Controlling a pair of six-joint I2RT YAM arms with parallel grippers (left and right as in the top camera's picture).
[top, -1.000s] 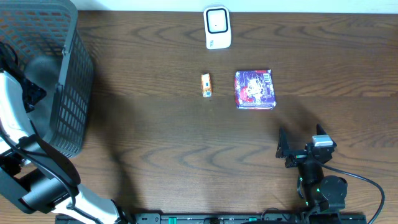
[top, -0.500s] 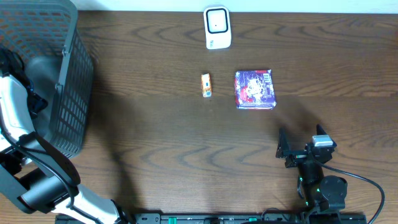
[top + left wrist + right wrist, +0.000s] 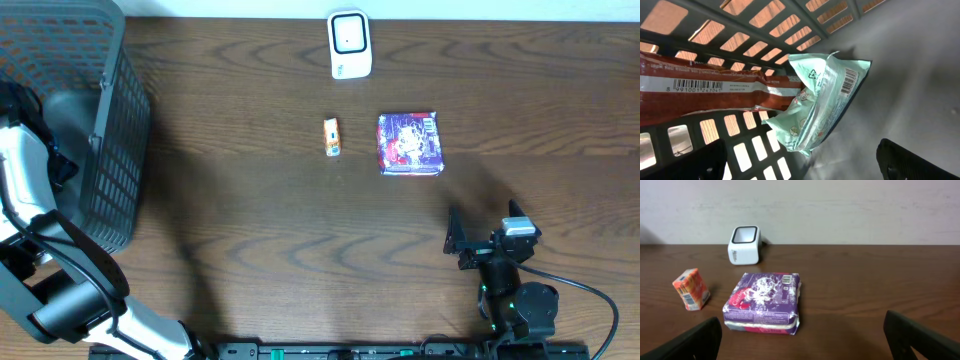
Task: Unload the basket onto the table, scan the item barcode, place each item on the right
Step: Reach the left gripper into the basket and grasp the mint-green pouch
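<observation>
Left gripper (image 3: 800, 167) is inside the basket (image 3: 105, 150), jaws spread wide, holding nothing. It hangs over a mint-green pouch (image 3: 820, 105) that leans on a red-brown packet (image 3: 705, 95) against the basket wall. Both show a barcode. The pouch is my guess for the item to scan, since it sits between the fingers.

Right gripper (image 3: 802, 342) is parked low near the front edge of the desk (image 3: 250, 230), also wide open and empty. It faces a purple packet (image 3: 409, 143), a small orange box (image 3: 332, 136) and the white scanner (image 3: 350, 45) at the far edge.

Risks from here:
- The pouch is soft and tilted. A pinch on a loose fold could slip or drag the red-brown packet up with it.
- The two items touch, so a wide close could catch both.
- The basket wall is close, so a finger could snag the mesh on descent or lift-out.
- The pouch's barcode is on a crinkled face. If the grip covers or creases it, the scanner likely won't read.
- The scanner is well away from the basket, so a weak grip could drop the pouch on the way.
</observation>
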